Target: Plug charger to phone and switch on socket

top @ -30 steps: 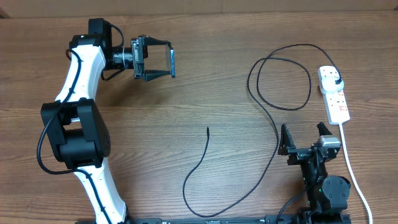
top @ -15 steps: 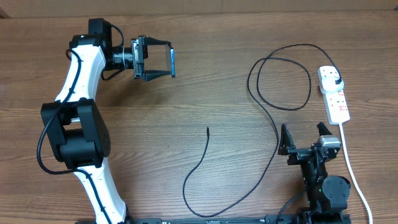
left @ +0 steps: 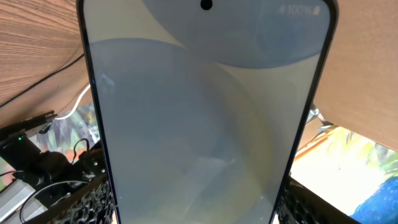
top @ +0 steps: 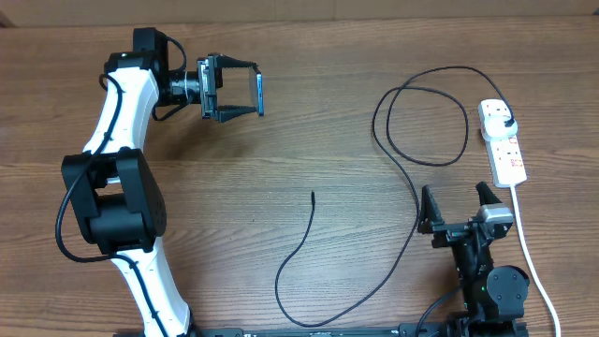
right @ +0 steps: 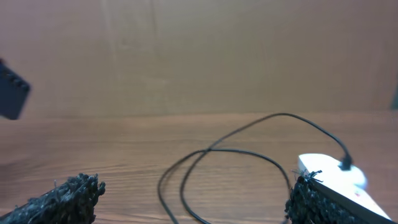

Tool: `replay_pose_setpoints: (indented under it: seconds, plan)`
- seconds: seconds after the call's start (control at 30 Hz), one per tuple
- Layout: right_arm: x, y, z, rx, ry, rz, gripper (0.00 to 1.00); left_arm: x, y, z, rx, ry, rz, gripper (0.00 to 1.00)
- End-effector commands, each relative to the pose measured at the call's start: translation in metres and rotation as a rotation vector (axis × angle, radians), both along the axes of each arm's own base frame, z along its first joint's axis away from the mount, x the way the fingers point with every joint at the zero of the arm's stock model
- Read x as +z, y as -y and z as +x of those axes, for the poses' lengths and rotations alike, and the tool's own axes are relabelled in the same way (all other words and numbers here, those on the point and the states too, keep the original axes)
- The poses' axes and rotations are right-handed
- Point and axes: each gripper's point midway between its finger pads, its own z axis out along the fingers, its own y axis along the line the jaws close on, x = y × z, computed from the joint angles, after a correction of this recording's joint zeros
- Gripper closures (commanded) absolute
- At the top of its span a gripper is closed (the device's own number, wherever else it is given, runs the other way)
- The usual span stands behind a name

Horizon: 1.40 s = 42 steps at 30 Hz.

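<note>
Gripping the phone (top: 260,94) by its two long edges, the left gripper (top: 253,91) is clenched on it at the far left of the wooden table (top: 356,56). The overhead view shows the phone edge-on. In the left wrist view the lit, pale screen (left: 205,112) fills the frame, with the finger pads (left: 93,202) against its sides.

The right gripper (top: 456,195) sits at the near right of the table with its jaws released and spread wide, grasping nothing.

The charger (top: 412,192) lies slack on the table. Its connector tip (top: 313,194) rests free near the table's middle, well apart from the phone. From there the cable bends toward the near edge, climbs past the right gripper and makes a loop. It ends at the white plug head (top: 505,117), which is seated in the far end of the socket (top: 506,150).

The socket lies flat along the right edge, and its white cord (top: 532,262) trails toward the near side. The switch position cannot be told from any view.
</note>
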Motion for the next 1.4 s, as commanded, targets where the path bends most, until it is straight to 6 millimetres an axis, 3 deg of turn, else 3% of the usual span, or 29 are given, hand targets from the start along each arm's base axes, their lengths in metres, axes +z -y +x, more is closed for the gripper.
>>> replay_pose_setpoints:
  seconds: [0.0,0.1,0.43,0.87,1.13,1.37]
  plan:
    - [-0.002,-0.018,-0.003,0.104,0.002,0.003,0.0,0.018,0.007,0.001,-0.022,0.022,-0.058,0.96]
    - [-0.01,-0.017,-0.003,0.101,-0.032,0.003,0.0,0.018,0.007,0.001,-0.022,0.022,-0.058,0.96]
    - [-0.009,-0.016,-0.002,0.092,-0.026,0.004,0.0,0.018,0.007,0.001,-0.022,0.022,-0.058,0.96]
    - [0.037,-0.006,0.0,0.034,-0.018,-0.019,0.0,0.018,0.007,0.001,-0.022,0.023,-0.058,0.96]
    - [0.048,-0.008,0.034,0.039,-0.195,-0.042,0.0,0.018,0.007,0.001,-0.022,0.023,-0.057,0.96]
    - [0.047,-0.036,0.086,0.208,-0.421,-0.064,0.0,0.016,0.006,0.001,-0.019,0.021,-0.044,0.96]
